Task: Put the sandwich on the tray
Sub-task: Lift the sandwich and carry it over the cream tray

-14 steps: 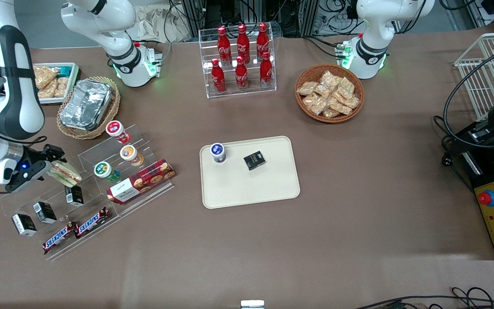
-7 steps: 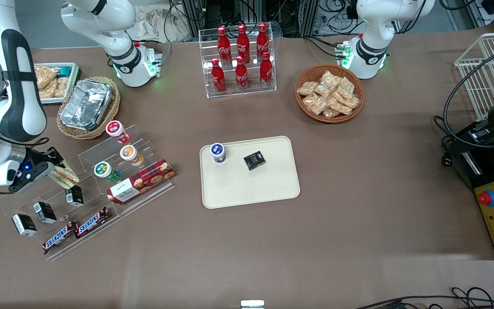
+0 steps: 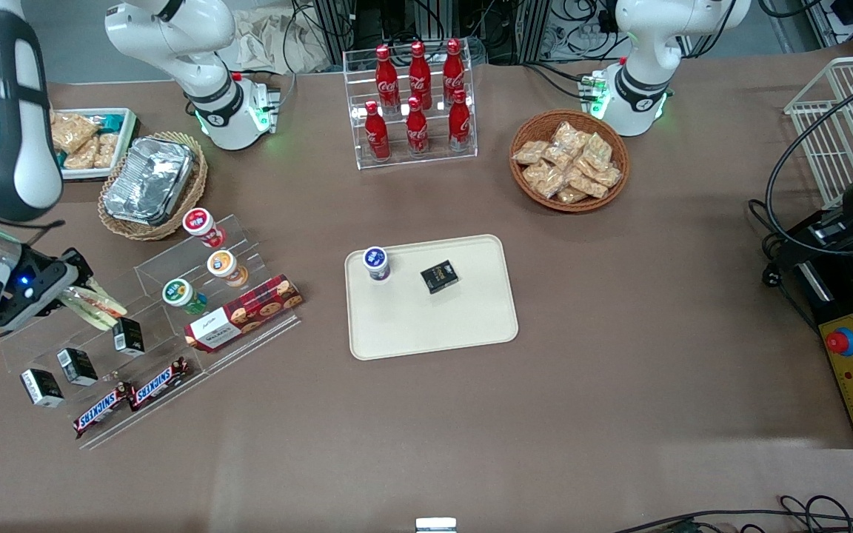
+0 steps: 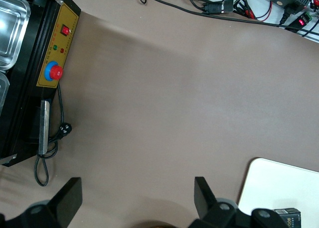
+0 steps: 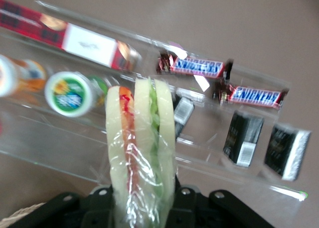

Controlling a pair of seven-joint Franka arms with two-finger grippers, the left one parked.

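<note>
My fingertips are hidden under the clear wrap, and in the wrist view the base of the sandwich (image 5: 141, 153) runs out of frame between my black finger mounts. Still, my gripper (image 3: 75, 296) is clamped on the sandwich (image 3: 92, 306), which hangs in the air just above the upper step of the clear acrylic display stand (image 3: 141, 311) at my working end of the table.

Below it on the stand sit three small black cartons (image 3: 77, 365), and two Snickers bars (image 5: 224, 81) lie on the lowest step, nearest the front camera. Beside the sandwich, toward the parked arm, stand three lidded cups (image 3: 208, 255) and a red cookie box (image 3: 243, 314). Farther from the front camera than the stand is a wicker basket holding a foil container (image 3: 149, 180).

The tray (image 3: 441, 326) lies well apart from me at mid-table, carrying a blue-lidded cup (image 3: 376, 263) and a small black box (image 3: 439, 276).

My wrist points straight down over the stand, the forearm rising steeply out of frame.
</note>
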